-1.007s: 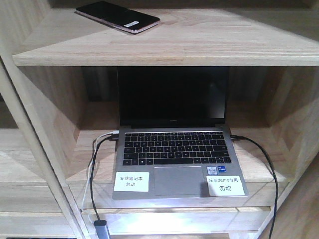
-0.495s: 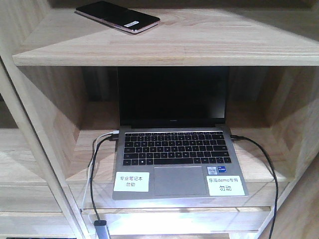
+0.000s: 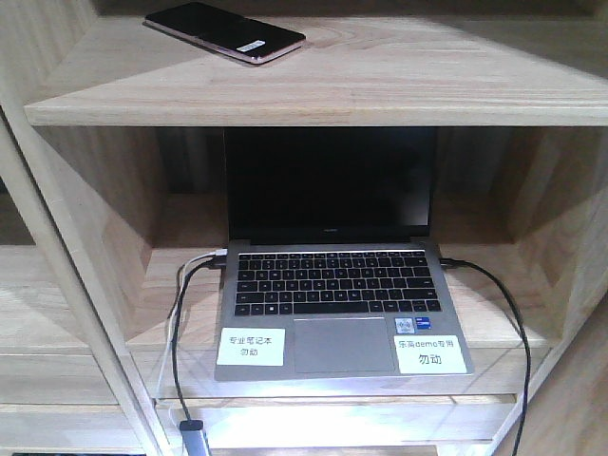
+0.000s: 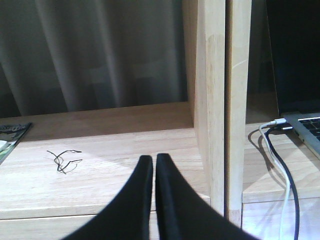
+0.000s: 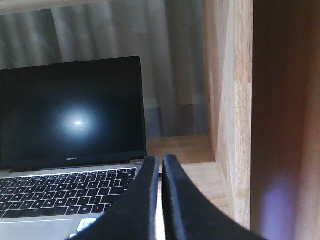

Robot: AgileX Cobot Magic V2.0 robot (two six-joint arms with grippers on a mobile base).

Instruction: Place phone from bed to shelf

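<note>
Phone [image 3: 225, 31] flat on shelf [image 3: 399, 85] top tier, laptop [image 3: 334, 285] below; left end effector [image 4: 153, 165] and right end effector [image 5: 161, 165] both closed, empty.

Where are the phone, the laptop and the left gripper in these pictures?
phone [image 3: 223, 31]: front view, middle of its black glass.
laptop [image 3: 342, 344]: front view, its grey touchpad.
left gripper [image 4: 154, 162]: left wrist view, between the two closed fingertips.

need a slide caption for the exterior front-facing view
Phone lying flat on the upper tier of the wooden shelf, above an open laptop with a dark screen and cables plugged into both sides.
</note>
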